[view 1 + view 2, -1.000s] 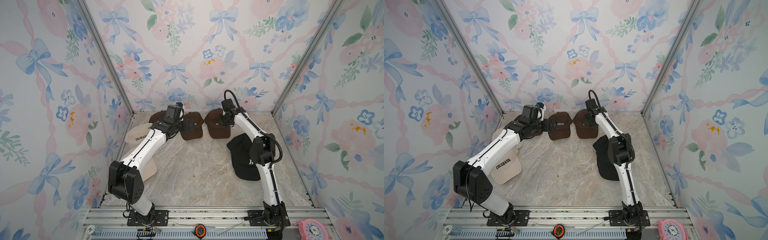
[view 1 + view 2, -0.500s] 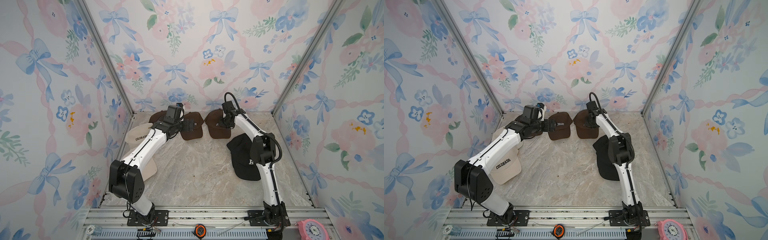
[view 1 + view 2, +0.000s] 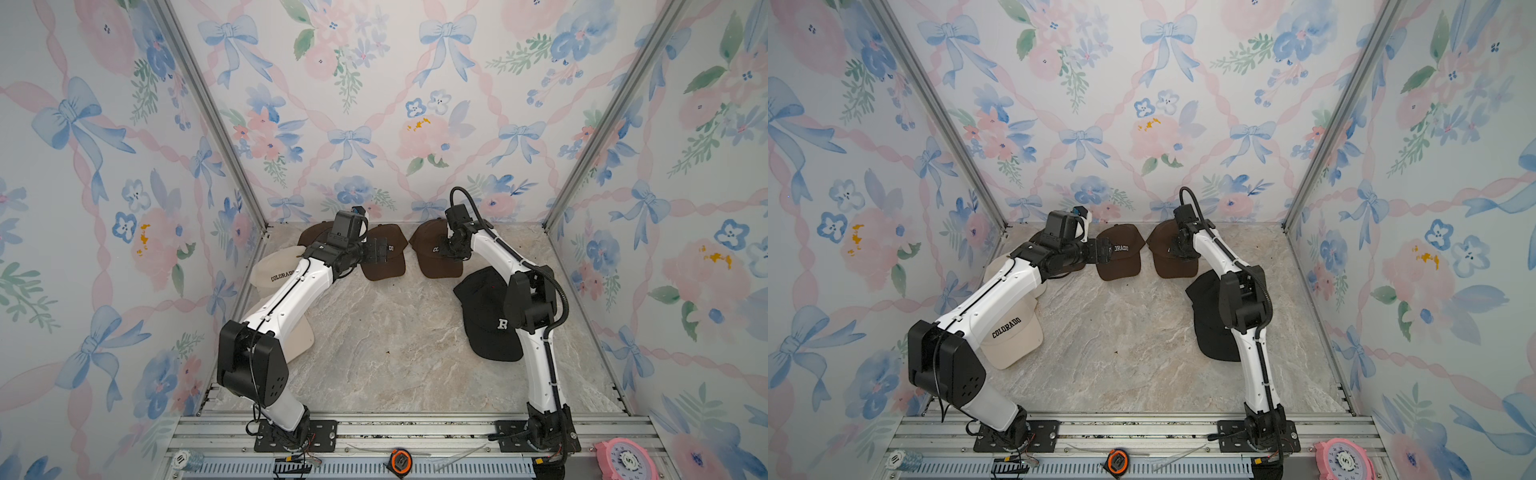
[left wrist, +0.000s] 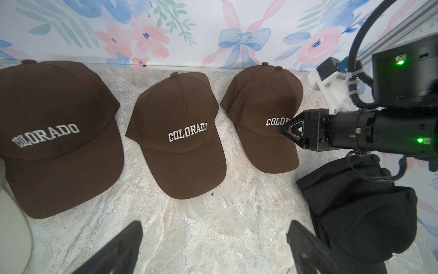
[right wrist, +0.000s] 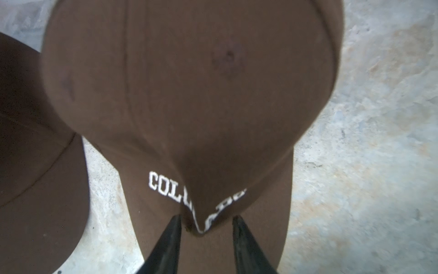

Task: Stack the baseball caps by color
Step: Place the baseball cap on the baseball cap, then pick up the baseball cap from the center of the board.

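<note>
touching brown cap, right pincer parted

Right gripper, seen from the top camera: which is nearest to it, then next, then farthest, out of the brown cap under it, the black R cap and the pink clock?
From the right gripper:
1. Brown cap, directly under its fingers, near the back wall.
2. Black R cap, nearer the front, beside that arm.
3. Pink clock, front corner on the rail.
</note>
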{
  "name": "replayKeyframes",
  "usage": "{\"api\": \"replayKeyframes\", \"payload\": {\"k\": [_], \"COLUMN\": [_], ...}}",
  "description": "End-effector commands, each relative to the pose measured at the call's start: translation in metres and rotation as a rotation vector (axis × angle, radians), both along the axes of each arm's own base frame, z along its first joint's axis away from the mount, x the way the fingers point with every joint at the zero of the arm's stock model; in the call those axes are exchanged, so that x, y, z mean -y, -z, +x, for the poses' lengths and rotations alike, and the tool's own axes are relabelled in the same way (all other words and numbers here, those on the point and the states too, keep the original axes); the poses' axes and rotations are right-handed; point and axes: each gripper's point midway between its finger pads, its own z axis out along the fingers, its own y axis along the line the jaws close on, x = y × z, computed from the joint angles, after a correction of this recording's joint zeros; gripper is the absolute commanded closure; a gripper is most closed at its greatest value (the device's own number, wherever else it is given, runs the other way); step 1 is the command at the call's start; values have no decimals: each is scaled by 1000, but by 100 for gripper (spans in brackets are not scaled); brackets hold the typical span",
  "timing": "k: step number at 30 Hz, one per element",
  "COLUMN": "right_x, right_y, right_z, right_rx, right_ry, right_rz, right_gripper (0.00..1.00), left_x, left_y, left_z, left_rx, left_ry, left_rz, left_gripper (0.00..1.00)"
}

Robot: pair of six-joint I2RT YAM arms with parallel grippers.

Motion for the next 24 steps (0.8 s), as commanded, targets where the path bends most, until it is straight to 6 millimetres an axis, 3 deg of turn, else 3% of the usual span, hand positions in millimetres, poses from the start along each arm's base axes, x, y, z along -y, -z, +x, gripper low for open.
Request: {"api": "replayKeyframes", "payload": {"k": [1, 5, 10, 18, 20, 21, 24], "right_x": [2, -6, -24, -62, -73, -78, -94], "right_y": [-42, -67, -86, -94, -96, -96, -97], "right_z": [-8, -13, -20, -24, -25, -25, -25], "right_rx": [36, 61, 80, 94, 101, 103, 117], "right_ry": [-3, -27, -68, -128, -143, -148, -170], "right_rz": [29, 49, 59, 69, 74, 77, 89], "right_gripper": [54, 47, 44, 36, 32, 25, 21], "left_x": [-6, -7, -11, -22, -27, -29, -36], "left_y": [-8, -8, -7, -4, -3, -3, -2], "left_z": [-8, -12, -18, -33, -37, -39, -45], "left_rx": [10, 8, 6, 13, 16, 17, 22], "left_ry": [-17, -21, -29, -53, -59, -62, -73], "left_rz": [-16, -24, -25, -7, 1, 5, 6], "left_gripper": [2, 2, 2, 2, 2, 2, 2]}}
